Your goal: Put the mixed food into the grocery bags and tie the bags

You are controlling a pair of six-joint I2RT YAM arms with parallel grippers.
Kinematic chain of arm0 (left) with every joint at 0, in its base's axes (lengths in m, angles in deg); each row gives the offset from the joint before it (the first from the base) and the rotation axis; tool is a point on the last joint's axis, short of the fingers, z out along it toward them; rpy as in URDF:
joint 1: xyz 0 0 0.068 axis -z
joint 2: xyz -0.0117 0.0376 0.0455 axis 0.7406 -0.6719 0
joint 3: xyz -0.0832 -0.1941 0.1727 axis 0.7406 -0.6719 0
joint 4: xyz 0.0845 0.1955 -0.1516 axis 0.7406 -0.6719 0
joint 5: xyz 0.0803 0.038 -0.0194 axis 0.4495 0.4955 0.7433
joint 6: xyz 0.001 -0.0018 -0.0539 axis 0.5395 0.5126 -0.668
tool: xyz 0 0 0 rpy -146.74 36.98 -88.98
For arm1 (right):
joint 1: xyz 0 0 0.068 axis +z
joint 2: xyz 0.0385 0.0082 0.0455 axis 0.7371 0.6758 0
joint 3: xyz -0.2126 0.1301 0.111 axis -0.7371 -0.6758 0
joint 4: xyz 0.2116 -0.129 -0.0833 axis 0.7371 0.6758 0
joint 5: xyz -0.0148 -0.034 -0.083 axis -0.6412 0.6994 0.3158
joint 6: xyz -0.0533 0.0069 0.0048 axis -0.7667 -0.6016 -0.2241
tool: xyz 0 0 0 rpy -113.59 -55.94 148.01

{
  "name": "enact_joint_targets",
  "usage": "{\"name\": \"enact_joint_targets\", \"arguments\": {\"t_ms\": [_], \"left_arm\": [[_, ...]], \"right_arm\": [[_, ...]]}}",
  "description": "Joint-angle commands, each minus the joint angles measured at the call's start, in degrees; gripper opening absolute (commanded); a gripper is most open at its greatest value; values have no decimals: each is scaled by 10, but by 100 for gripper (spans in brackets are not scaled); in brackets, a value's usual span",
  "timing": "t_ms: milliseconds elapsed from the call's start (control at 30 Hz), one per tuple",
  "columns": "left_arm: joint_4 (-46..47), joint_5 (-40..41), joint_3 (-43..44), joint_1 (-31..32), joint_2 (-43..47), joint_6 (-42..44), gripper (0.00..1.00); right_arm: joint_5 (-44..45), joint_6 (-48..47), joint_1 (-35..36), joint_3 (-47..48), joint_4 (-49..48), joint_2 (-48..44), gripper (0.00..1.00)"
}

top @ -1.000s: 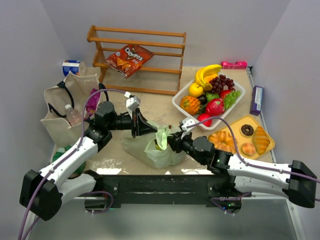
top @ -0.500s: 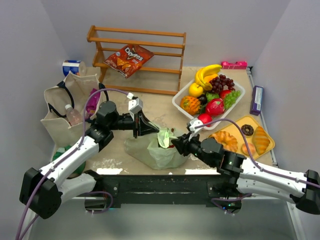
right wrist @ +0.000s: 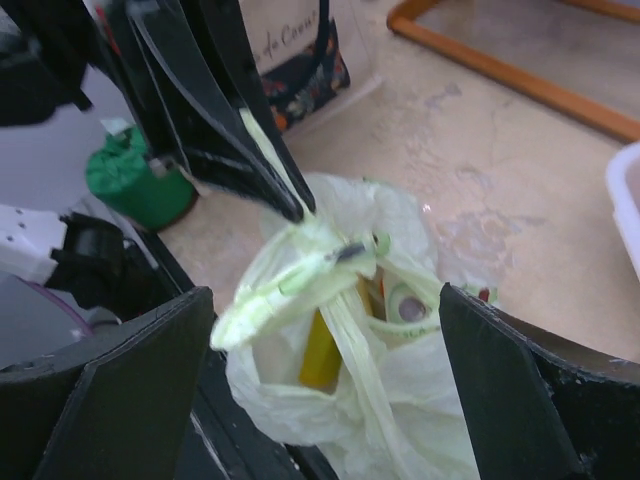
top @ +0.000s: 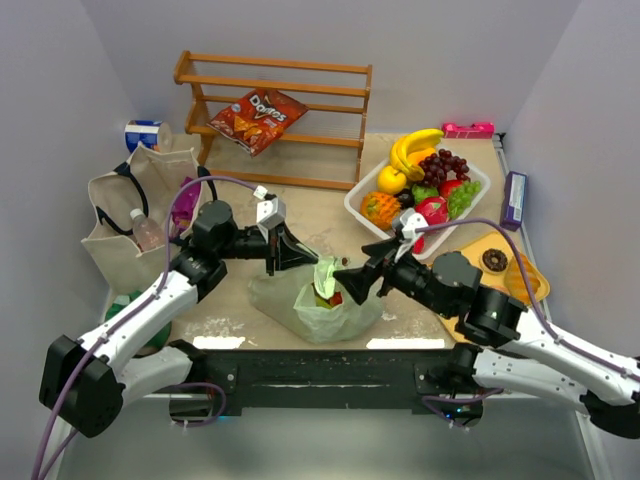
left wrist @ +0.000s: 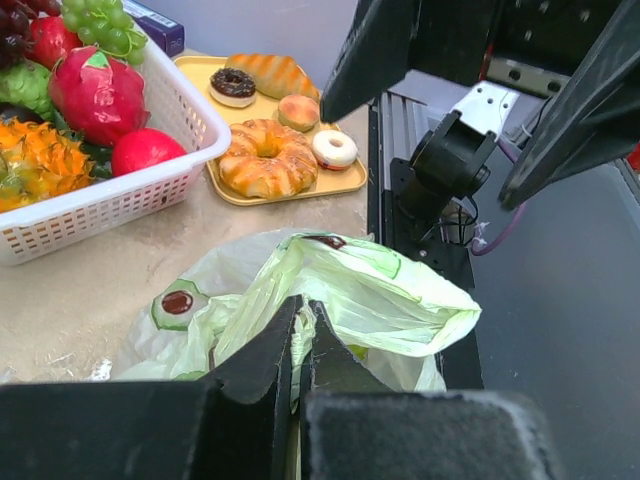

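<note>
Overhead, the pale green bag (top: pixel 325 305) sits by the near edge of the worktop (top: pixel 320 215), between the 2 arms. The left tool (top: pixel 303 257) reaches in from the left, clamped tight on the bag's upturned handle (top: pixel 325 268). The right tool (top: pixel 366 270) faces it from the right, spread wide, just beside the handle and gripping nothing. Bare worktop runs behind the bag up to the wooden rack (top: pixel 275 105). The beige tote (top: pixel 120 215) crowds the left wall, and the white basket (top: pixel 484 180) and yellow tray (top: pixel 541 280) fill the right side.

From the left wrist, the closed fingers (left wrist: pixel 255 365) pinch a fold of green plastic low in the frame, with the bag's mouth just beyond. Only this view shows the tray's load plainly, including a large glazed ring (left wrist: pixel 268 158). The right tool's 2 dark fingers hang above the bag, well apart.

From the right wrist, 2 wide pads (right wrist: pixel 130 390) flank the bag, neither touching it. Here a yellow item (right wrist: pixel 320 350) shows inside. The left tool's black tips meet the handle at the top.
</note>
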State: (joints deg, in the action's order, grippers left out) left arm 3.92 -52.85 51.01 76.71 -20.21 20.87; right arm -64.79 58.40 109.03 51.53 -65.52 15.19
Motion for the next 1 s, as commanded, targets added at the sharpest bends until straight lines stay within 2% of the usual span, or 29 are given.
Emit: {"name": "enact_joint_targets", "arguments": {"t_ms": [0, 167, 400, 500, 533, 633, 800, 833, 967], "left_arm": [[18, -14, 10, 3, 18, 21, 0], [17, -16, 3, 6, 28, 26, 0], [15, -19, 2, 11, 31, 30, 0], [13, -18, 2, 12, 31, 31, 0], [12, -16, 3, 12, 32, 34, 0], [3, -10, 4, 12, 36, 42, 0], [-10, -3, 8, 12, 39, 52, 0], [-13, -2, 9, 13, 40, 56, 0], [-24, 2, 13, 13, 39, 64, 0]], "right_arm": [[-52, 4, -18, 65, -2, 77, 99], [-144, 16, -69, 72, -28, 135, 97], [-216, -5, -76, 48, -78, 179, 93], [-231, -9, -75, 55, -74, 196, 83], [-233, -10, -76, 59, -72, 208, 74], [-230, -16, -76, 67, -55, 224, 60], [-210, -35, -76, 75, -12, 236, 45], [-207, -37, -76, 74, -10, 235, 34], [-186, -49, -75, 80, 10, 231, 10]]}}
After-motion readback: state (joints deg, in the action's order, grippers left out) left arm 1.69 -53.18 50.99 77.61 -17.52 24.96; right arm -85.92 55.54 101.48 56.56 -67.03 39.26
